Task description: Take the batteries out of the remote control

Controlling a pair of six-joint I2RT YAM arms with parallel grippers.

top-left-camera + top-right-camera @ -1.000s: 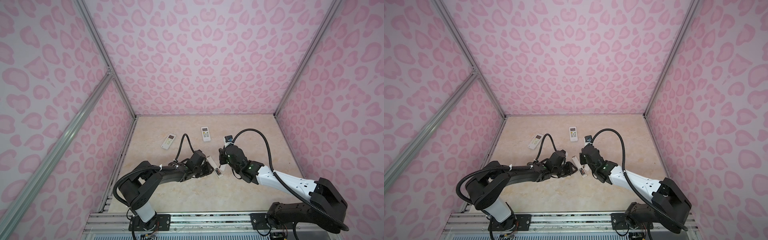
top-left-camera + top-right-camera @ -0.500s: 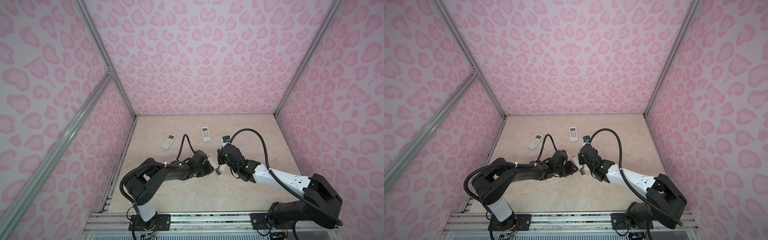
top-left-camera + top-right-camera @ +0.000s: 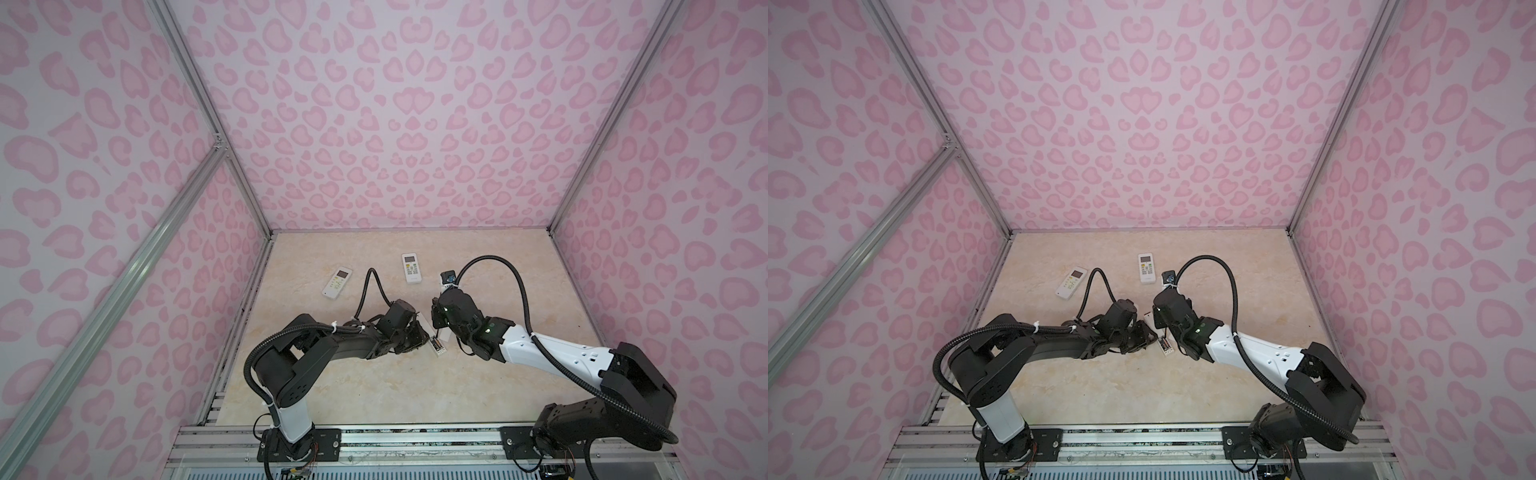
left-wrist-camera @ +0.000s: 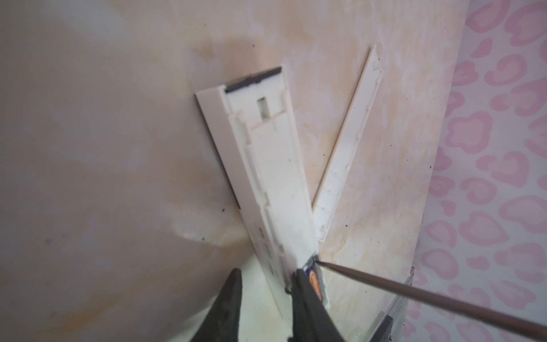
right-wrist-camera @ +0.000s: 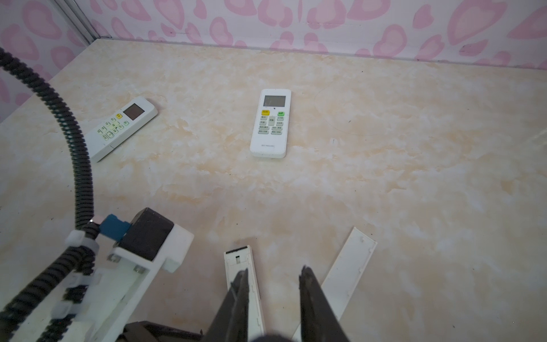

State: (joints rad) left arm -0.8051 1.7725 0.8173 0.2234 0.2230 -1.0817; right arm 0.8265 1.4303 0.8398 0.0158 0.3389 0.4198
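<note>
The white remote control (image 4: 266,154) lies back up in the middle of the table (image 3: 438,349), its battery bay uncovered. One battery (image 4: 314,279) with an orange and blue label shows in the bay. My left gripper (image 4: 267,271) is part open over the remote's near end, with one finger on its back beside the bay. A thin screwdriver shaft (image 4: 414,293) comes in from the right, and its tip touches the battery's end. My right gripper (image 5: 274,269) hovers over the remote (image 5: 239,260), with a dark handle end showing between its fingers at the frame's edge.
The loose white back cover (image 5: 346,272) lies beside the remote, angled away from it. Two more white remotes (image 3: 337,282) (image 3: 411,269) lie face up farther back. Pink patterned walls close in three sides. The left arm's black cable (image 5: 80,154) loops above the table.
The right gripper and its arm have crept slightly to the left. The left gripper stays at the remote.
</note>
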